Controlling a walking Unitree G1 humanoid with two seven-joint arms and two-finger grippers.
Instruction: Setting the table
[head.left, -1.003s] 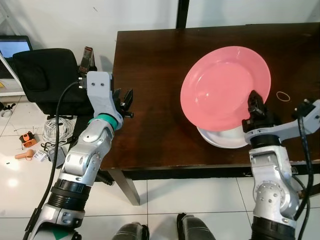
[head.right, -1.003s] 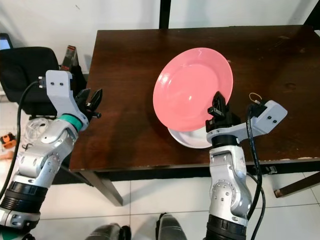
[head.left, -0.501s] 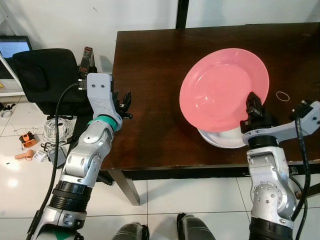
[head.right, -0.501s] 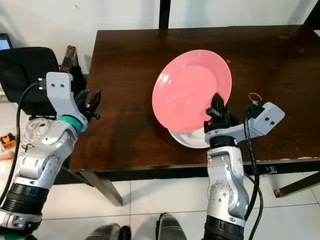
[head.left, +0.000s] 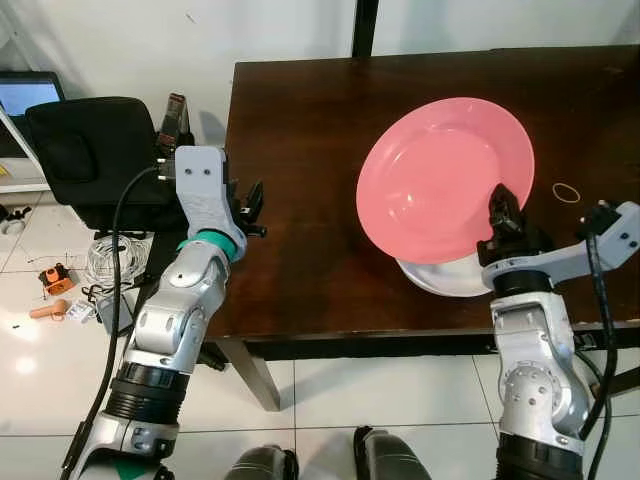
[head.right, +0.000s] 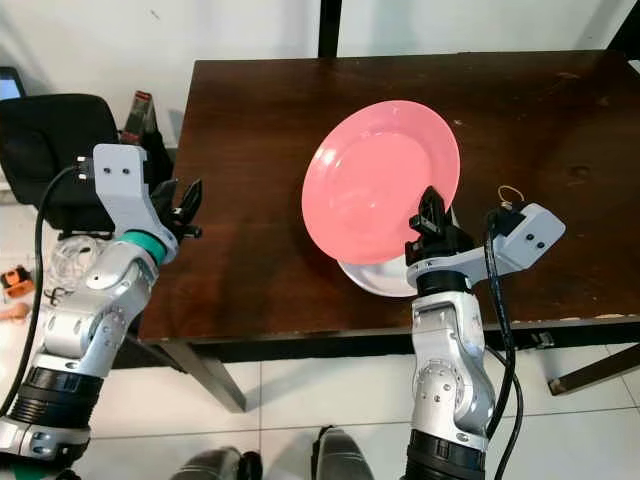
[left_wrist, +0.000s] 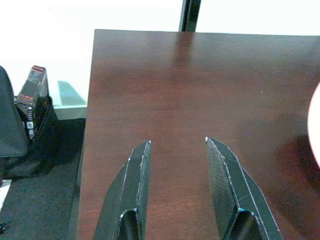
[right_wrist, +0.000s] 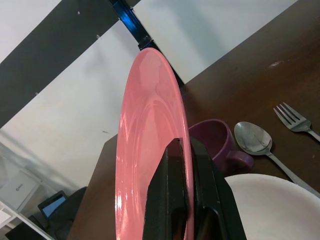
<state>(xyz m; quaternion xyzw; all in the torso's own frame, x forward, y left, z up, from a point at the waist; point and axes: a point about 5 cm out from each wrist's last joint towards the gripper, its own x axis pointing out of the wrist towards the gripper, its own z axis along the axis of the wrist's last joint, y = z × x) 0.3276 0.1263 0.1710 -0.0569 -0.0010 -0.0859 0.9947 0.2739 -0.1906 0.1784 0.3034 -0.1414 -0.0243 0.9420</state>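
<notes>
Pink plate (head.left: 440, 180) is held tilted up above the dark wooden table (head.left: 300, 150), over its right half, pinched at the lower rim.

Far left, off the table: a black office chair (head.left: 90, 150) w/ a laptop (head.left: 25, 95) behind it, a coil of white cable (head.left: 105, 262) and an orange tool (head.left: 55, 277) on the tiled floor (head.left: 330, 390).

Left gripper (head.left: 252, 205) is raised at the table's left edge, nothing held. In the left wrist view its two black fingers (left_wrist: 132, 190) are seen spread apart over bare tabletop, a red-and-black object (left_wrist: 34, 87) standing just off the table edge.

Mid-right: a white plate (head.left: 445, 278) lies flat on the table near the front edge, partly covered by the pink plate's lower rim from the head cam.

Right gripper (head.left: 503, 215) is clamped on the pink plate; in the right wrist view the fingers (right_wrist: 172, 200) are seen closed on either side of the rim, plate edge-on and near upright. Behind the plate in that view: a purple mug (right_wrist: 217, 145), a spoon (right_wrist: 255, 142) and a fork (right_wrist: 295, 120) lying on the table beside the white plate.

Far right, a small thin ring (head.left: 566, 192) lies on the tabletop, apart from both plates.
</notes>
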